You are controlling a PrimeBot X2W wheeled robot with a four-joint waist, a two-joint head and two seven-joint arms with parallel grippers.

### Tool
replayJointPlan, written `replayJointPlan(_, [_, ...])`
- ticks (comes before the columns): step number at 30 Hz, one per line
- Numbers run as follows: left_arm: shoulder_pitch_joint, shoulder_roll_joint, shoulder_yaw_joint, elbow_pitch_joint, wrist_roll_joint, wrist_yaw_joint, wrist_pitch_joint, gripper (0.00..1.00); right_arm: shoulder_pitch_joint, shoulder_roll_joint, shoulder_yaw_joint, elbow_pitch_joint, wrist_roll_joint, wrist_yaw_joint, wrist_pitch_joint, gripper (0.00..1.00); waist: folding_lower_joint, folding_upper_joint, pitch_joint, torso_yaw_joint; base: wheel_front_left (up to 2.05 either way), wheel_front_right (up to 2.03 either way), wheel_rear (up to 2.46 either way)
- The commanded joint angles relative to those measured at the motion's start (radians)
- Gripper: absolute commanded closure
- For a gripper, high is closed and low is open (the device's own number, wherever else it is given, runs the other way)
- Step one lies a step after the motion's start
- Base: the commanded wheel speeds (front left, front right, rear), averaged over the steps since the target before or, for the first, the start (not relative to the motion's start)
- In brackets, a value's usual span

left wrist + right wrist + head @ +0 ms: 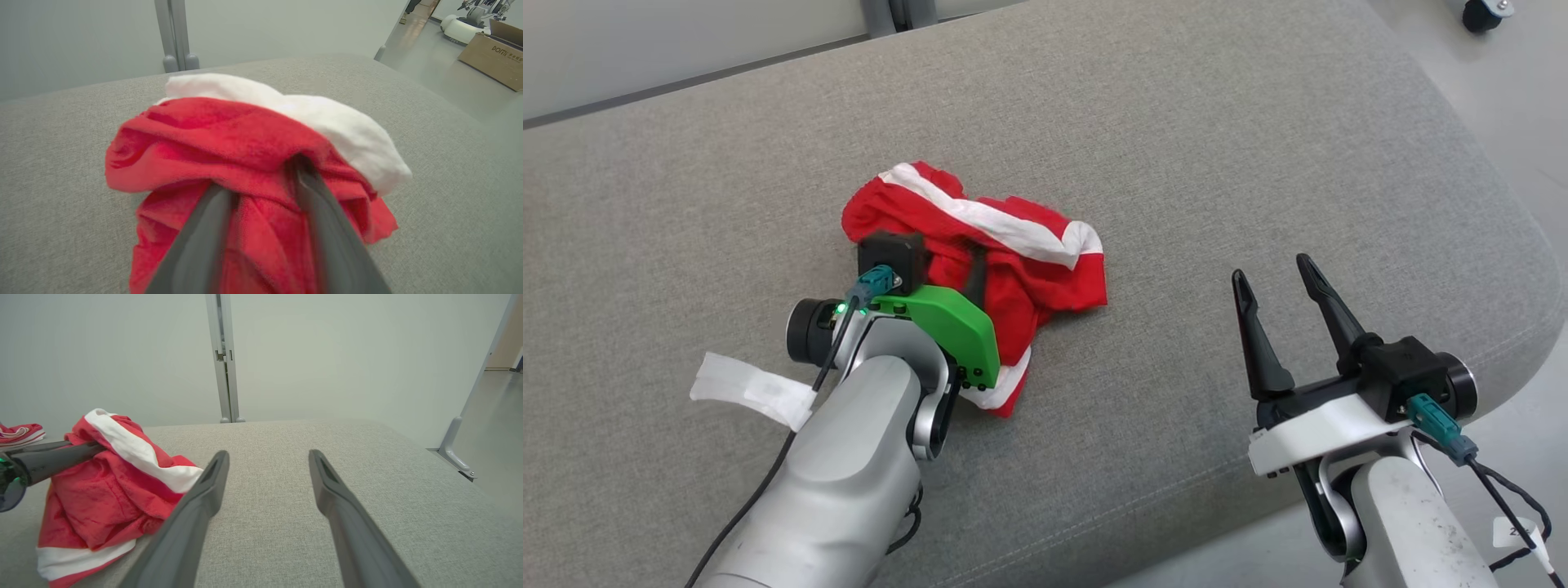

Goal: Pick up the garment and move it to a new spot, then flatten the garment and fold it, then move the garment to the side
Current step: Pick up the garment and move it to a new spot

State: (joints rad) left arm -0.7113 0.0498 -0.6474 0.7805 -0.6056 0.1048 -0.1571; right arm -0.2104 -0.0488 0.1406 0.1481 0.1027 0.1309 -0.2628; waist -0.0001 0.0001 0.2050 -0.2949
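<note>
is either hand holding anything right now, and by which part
Right hand is open and empty. Left hand has its tips parted and sunk into the red middle folds of the garment; whether it actually grips there cannot be told.

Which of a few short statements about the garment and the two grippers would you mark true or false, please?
1. The garment is red with white bands. True.
2. The garment lies flat and neatly folded. False: it sits in a crumpled heap on the grey cushion.
3. The right gripper holds the garment. False: it stands open beside the cloth, apart from it.
4. The left gripper has its fingertips pushed into the red cloth. True.
</note>
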Motion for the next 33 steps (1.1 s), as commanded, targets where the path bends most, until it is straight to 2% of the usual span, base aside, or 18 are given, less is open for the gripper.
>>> replayJointPlan(1, [-0.021, 0.002, -0.017, 0.017, -0.019, -0.003, -0.012, 0.00, -0.008, -0.003, 0.002, 0.004, 0.002, 0.000, -0.004, 0.00, 0.0001, -0.0001, 0.000, -0.005, 0.00, 0.00, 0.00])
replayJointPlan(8, [-0.038, 0.002, -0.099, 0.011, -0.115, -0.012, -0.060, 0.00, 0.017, -0.003, -0.020, 0.013, -0.012, 0.000, -0.004, 0.00, 0.0001, -0.0001, -0.019, 0.032, 0.00, 0.00, 0.00])
replayJointPlan(13, [-0.030, 0.003, -0.131, -0.012, -0.154, 0.005, -0.086, 0.00, 0.035, -0.003, -0.042, 0.011, -0.022, 0.000, -0.004, 0.00, 0.0001, -0.0001, -0.042, 0.079, 0.00, 0.00, 0.00])
replayJointPlan(17, [-0.007, 0.007, -0.122, -0.003, -0.158, 0.013, -0.098, 0.00, 0.047, -0.003, -0.059, 0.003, -0.028, 0.000, -0.004, 0.00, 0.0001, -0.0001, -0.049, 0.114, 0.00, 0.00, 0.00])
replayJointPlan(24, [0.046, 0.049, -0.072, 0.001, -0.177, 0.024, -0.106, 0.00, 0.054, -0.003, -0.068, -0.007, -0.028, 0.000, -0.004, 0.00, 0.0001, -0.0001, -0.044, 0.139, 0.00, 0.00, 0.00])
replayJointPlan(30, [0.080, 0.078, -0.042, 0.033, -0.186, 0.039, -0.109, 0.00, 0.042, -0.003, -0.063, -0.009, -0.035, 0.000, -0.004, 0.00, 0.0001, -0.0001, -0.028, 0.130, 0.00, 0.00, 0.00])
replayJointPlan(33, [0.086, 0.082, -0.054, 0.105, -0.173, 0.043, -0.103, 0.00, 0.026, -0.003, -0.053, -0.007, -0.038, 0.000, -0.004, 0.00, 0.0001, -0.0001, -0.011, 0.106, 0.00, 0.00, 0.00])
